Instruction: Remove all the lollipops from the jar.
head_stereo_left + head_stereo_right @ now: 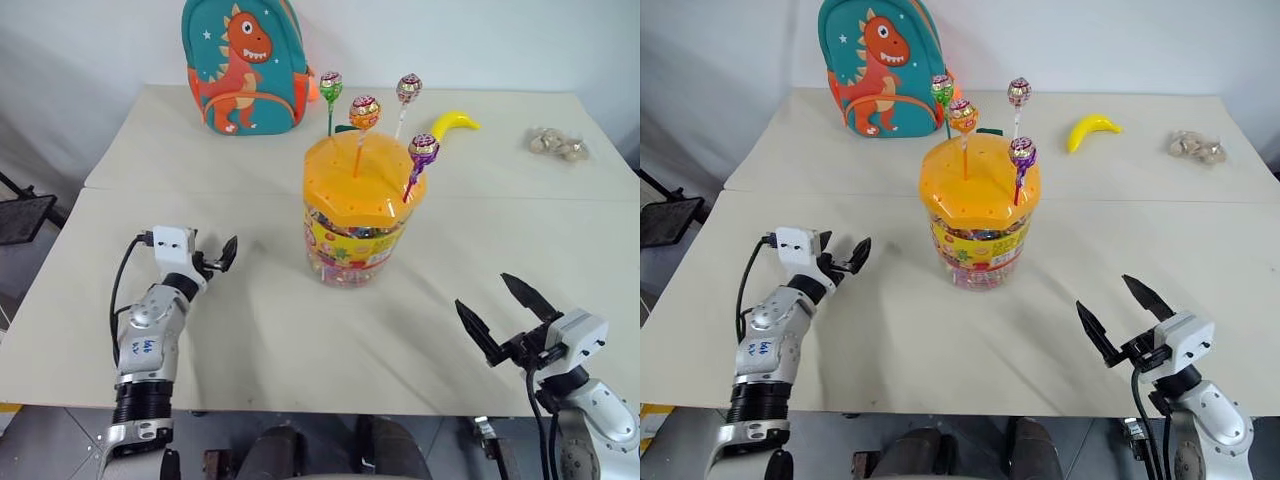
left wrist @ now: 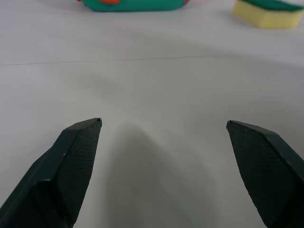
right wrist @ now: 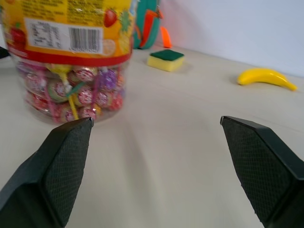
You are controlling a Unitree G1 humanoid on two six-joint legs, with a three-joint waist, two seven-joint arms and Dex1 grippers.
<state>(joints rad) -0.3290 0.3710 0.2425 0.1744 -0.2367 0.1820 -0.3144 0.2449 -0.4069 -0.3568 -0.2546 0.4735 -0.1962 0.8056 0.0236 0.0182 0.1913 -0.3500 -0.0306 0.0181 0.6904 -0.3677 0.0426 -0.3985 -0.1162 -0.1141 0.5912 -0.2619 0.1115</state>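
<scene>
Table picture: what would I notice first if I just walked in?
The jar in the middle of the table, with four lollipops sticking up from its orange lid. Behind it stands a teal dinosaur backpack, and a yellow banana lies further right.

head stereo: high, looking forward-down over table (image 1: 250, 340) | wrist cams: low, near tabletop | right wrist shares jar (image 3: 71, 57)

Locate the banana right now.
The banana lies on the table, far right of centre in the head views, between the jar and a clear packet.
</scene>
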